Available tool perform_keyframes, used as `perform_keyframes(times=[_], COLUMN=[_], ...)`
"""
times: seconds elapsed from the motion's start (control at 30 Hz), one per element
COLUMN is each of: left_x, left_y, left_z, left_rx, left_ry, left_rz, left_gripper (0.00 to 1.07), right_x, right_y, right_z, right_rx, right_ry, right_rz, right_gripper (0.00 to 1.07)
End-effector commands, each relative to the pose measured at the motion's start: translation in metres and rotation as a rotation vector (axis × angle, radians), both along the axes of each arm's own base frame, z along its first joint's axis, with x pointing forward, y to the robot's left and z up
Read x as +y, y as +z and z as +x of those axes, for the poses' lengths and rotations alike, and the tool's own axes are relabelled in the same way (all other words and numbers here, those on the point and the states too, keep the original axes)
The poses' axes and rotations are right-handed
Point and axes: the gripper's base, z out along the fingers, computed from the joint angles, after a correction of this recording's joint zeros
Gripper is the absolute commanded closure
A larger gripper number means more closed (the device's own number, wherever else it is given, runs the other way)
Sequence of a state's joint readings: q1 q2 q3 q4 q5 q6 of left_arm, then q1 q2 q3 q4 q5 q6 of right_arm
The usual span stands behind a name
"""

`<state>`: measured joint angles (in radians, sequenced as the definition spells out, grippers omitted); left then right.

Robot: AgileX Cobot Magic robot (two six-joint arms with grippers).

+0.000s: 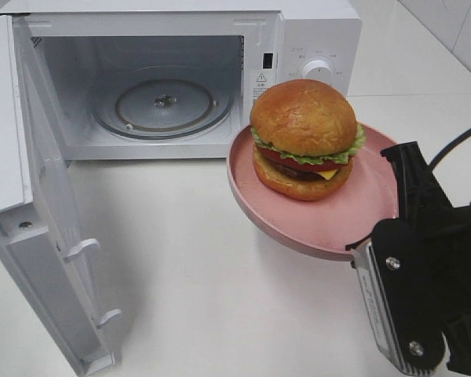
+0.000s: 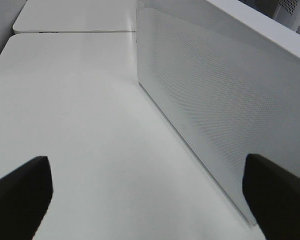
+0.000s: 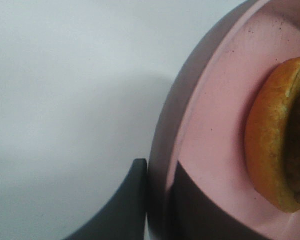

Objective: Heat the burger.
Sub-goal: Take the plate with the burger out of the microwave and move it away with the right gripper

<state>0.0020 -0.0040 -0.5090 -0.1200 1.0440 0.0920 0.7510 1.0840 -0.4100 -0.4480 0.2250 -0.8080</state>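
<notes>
Now right jaws [image 3: 157, 200] pinch pink plate [image 1: 337, 224] rim, burger [image 1: 304, 139] aboard; microwave [image 1: 180, 78] door [image 1: 31, 220] open; left jaws [image 2: 150, 195] wide.

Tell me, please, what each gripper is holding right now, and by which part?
The right gripper holds the pink plate by its rim, with the burger on it. The left gripper is open and holds nothing.
</notes>
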Motion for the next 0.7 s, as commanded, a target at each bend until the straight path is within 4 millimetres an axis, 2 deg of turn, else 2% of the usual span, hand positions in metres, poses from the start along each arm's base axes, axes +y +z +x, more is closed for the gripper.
perform_keyframes(times=[0.03,0.43,0.7], left_x=[0.000,0.000,0.000], left_y=[-0.001,-0.001,-0.001], left_z=[-0.002,-0.002,-0.002], left_rx=[-0.022,-0.022,-0.022], left_ry=[0.006,0.006,0.006], left_rz=[-0.011,-0.011,-0.011], left_gripper=[0.09,0.09,0.09], right_x=[-0.005,-0.039,-0.055], right_y=[0.007,0.006,0.005], right_z=[-0.003,-0.029,-0.035], right_rx=[-0.035,0.003,0.040], right_ry=[-0.005,-0.156,-0.297], right_rz=[0.031,0.011,-0.041], right_gripper=[1.07,1.07,1.07])
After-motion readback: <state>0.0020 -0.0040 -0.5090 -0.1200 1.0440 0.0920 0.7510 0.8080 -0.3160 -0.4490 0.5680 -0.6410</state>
